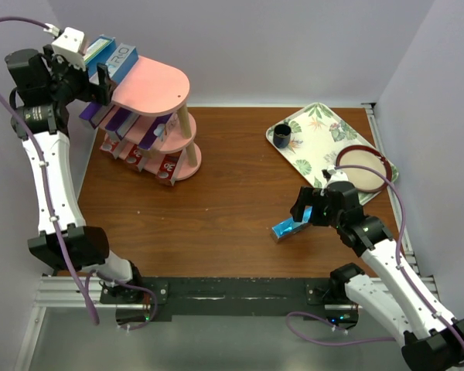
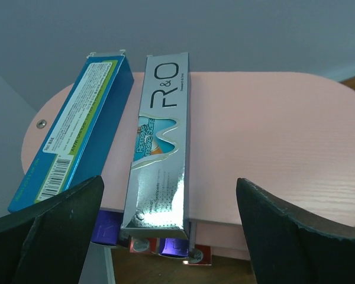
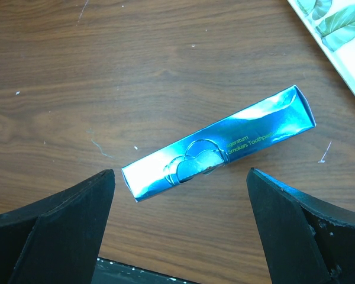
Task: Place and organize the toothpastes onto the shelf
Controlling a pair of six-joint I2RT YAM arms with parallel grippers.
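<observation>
The pink three-tier shelf stands at the far left. A blue carton and a silver-white "R&O" carton lie side by side on its top board. Purple cartons lie on the middle tier and red ones on the bottom. My left gripper is open and empty at the near end of the silver carton, beside the blue one. My right gripper is open and empty, just above a glossy blue carton lying flat on the table.
A leaf-patterned tray lies at the far right with a dark cup and a round dish with a dark red rim on it. Its corner shows in the right wrist view. Walls close in on the left, back and right.
</observation>
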